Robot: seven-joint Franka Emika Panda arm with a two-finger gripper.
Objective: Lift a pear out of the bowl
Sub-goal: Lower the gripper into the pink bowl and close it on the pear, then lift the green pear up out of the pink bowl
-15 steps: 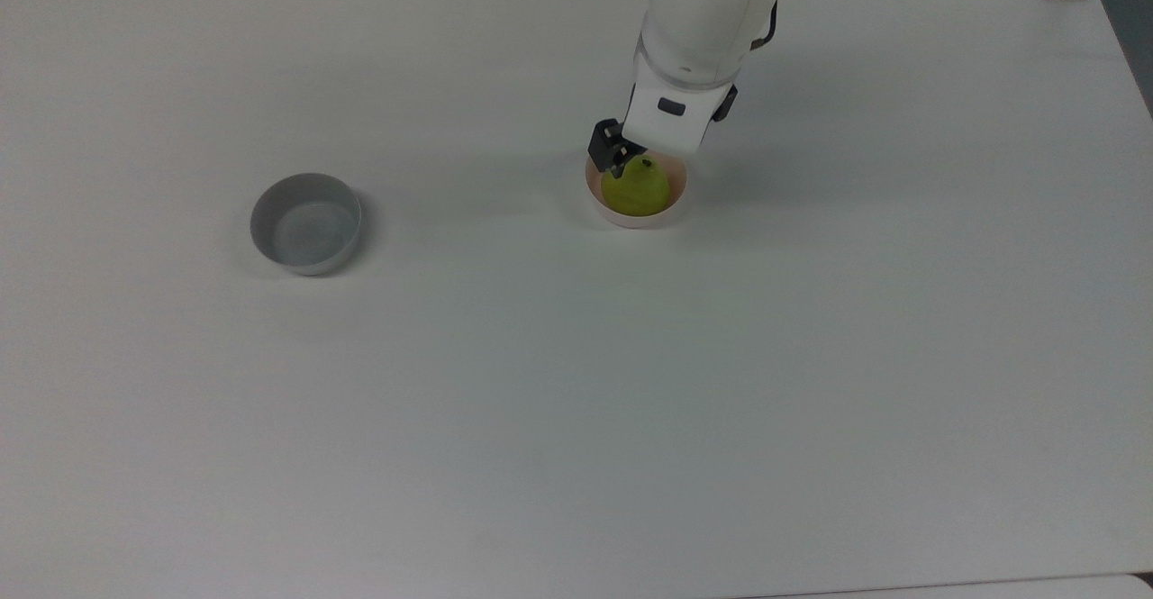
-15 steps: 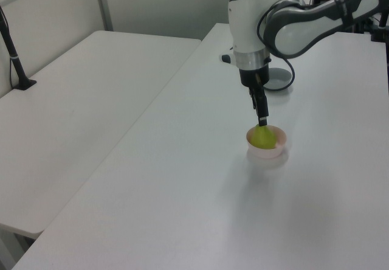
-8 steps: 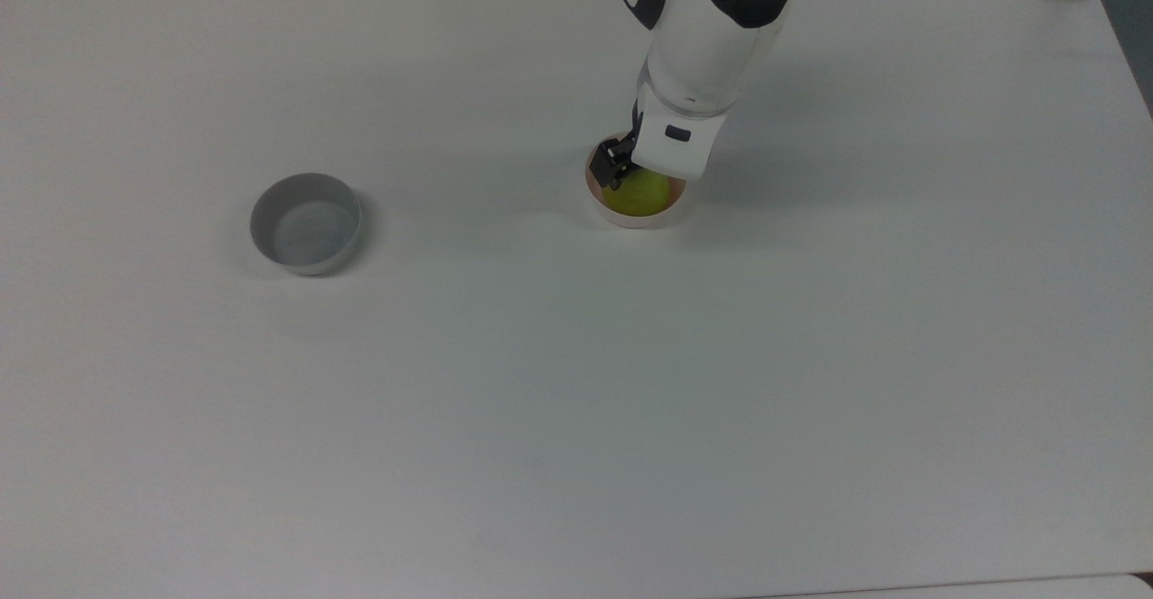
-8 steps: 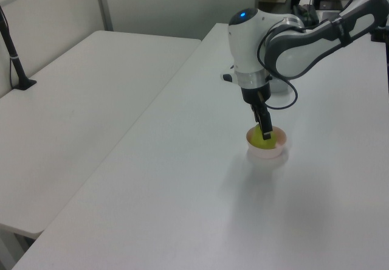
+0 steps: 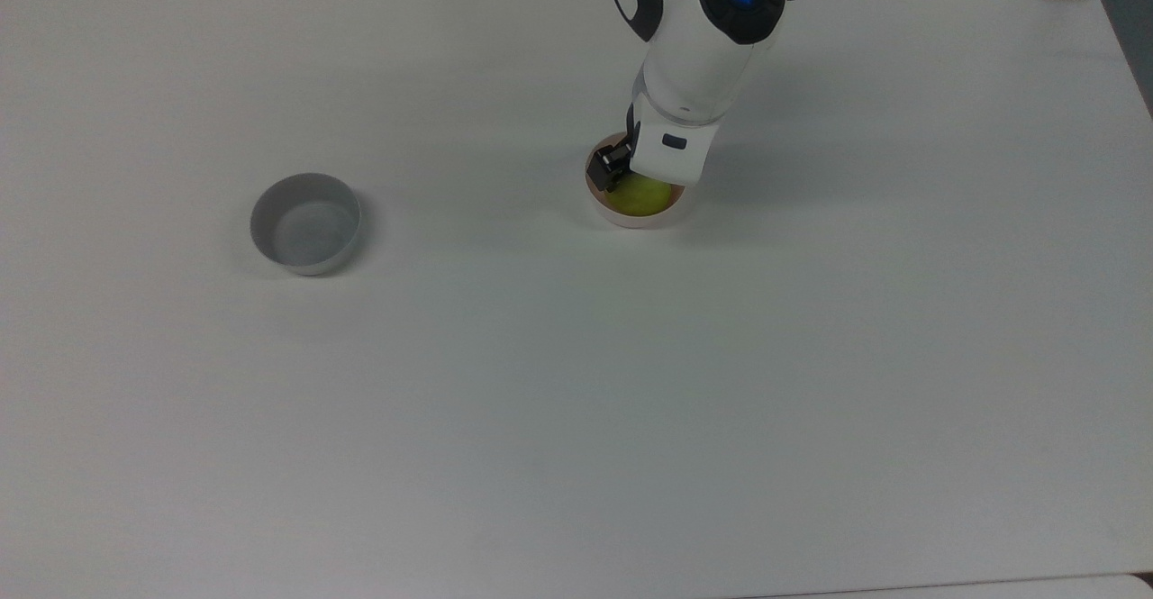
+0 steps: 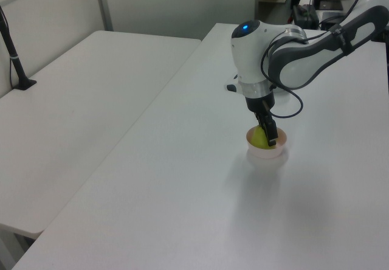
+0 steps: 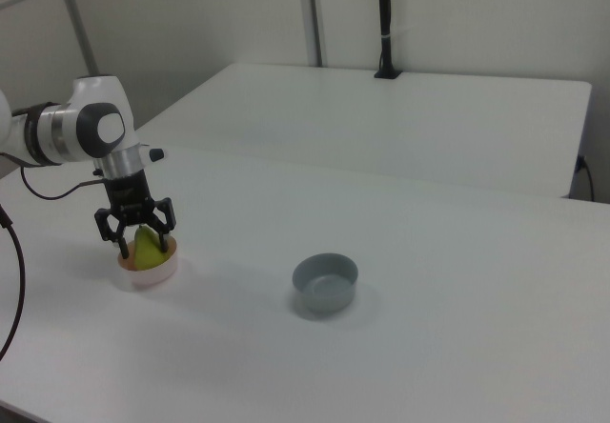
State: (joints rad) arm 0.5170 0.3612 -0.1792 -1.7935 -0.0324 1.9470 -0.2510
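**Right view: gripper spread around the pear in the pink bowl**

The right view shows the gripper [image 7: 135, 243] lowered over the pink bowl [image 7: 150, 272], its two black fingers [image 7: 168, 237] spread wide, one on each side of the pear [image 7: 146, 249]. The fingers are released and do not clamp the fruit; a gap shows between the left finger and the pear's skin. The pear sits upright inside the bowl, narrower end up, its lower half hidden by the bowl's rim.

In the top view, the white wrist covers most of the bowl [image 5: 615, 214]; a yellow-green patch of pear [image 5: 641, 197] shows below it, with one dark finger at the bowl's edge on the top view's left. The grey bowl [image 5: 306, 223] stands well apart on the white table [image 5: 576, 401], toward the top view's left.

In the left view the gripper [image 6: 268, 135] reaches down into the bowl [image 6: 265, 152], with the pear [image 6: 259, 138] just beside its visible finger.
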